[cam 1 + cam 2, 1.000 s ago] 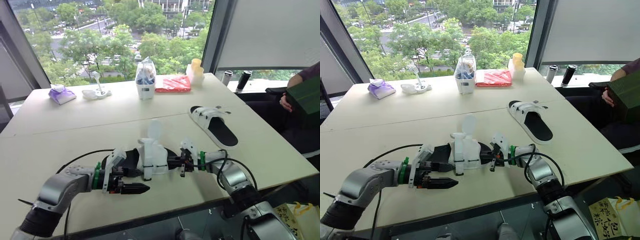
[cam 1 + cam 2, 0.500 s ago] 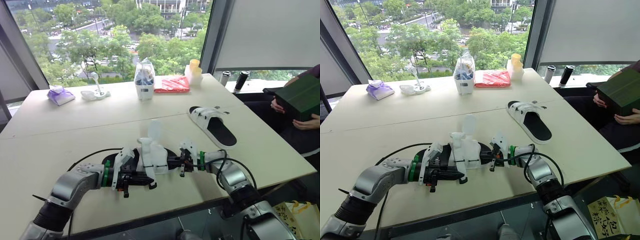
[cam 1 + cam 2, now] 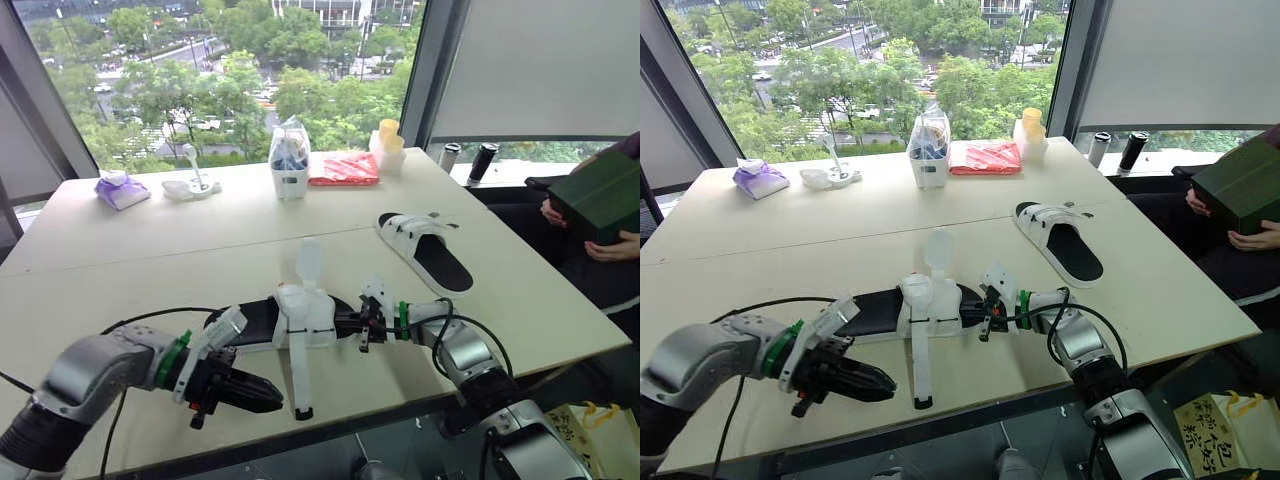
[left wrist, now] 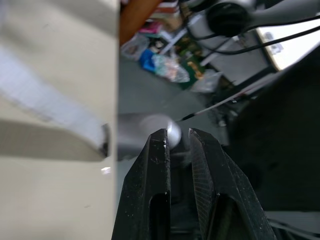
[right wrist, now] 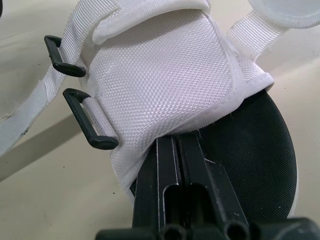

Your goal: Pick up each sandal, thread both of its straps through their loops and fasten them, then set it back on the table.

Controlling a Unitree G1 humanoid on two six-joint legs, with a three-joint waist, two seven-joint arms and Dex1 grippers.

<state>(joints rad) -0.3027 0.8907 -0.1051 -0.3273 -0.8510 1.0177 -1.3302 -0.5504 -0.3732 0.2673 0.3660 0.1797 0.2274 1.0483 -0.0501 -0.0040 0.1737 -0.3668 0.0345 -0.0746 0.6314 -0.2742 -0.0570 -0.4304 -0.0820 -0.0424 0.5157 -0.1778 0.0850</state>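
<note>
The near sandal point(image 3: 300, 318) has a black sole and a white upper and lies on the table point(image 3: 120, 290) in front of me. One white strap point(image 3: 297, 372) stretches from it toward the front edge and ends in a dark tip. A second strap point(image 3: 308, 260) stands up behind the upper. My right gripper point(image 3: 352, 325) is shut on the sandal's edge, its fingertips tucked under the white upper point(image 5: 165, 75) beside two black loops point(image 5: 89, 125). My left gripper point(image 3: 272, 399) is shut with nothing in it, just left of the strap's tip point(image 4: 102, 142). The second sandal point(image 3: 430, 250) lies to the right.
At the back stand a white container point(image 3: 290, 160), a red packet point(image 3: 345, 168), yellow cups point(image 3: 390, 142), a purple packet point(image 3: 122, 188) and two dark bottles point(image 3: 483, 160). A person holding a green box point(image 3: 600, 195) sits at the right. The table's front edge is close to the left gripper.
My left gripper was open, closed at the sandal's front strap, then drew back toward the front edge. The strap now lies stretched out forward. The right gripper kept its hold.
</note>
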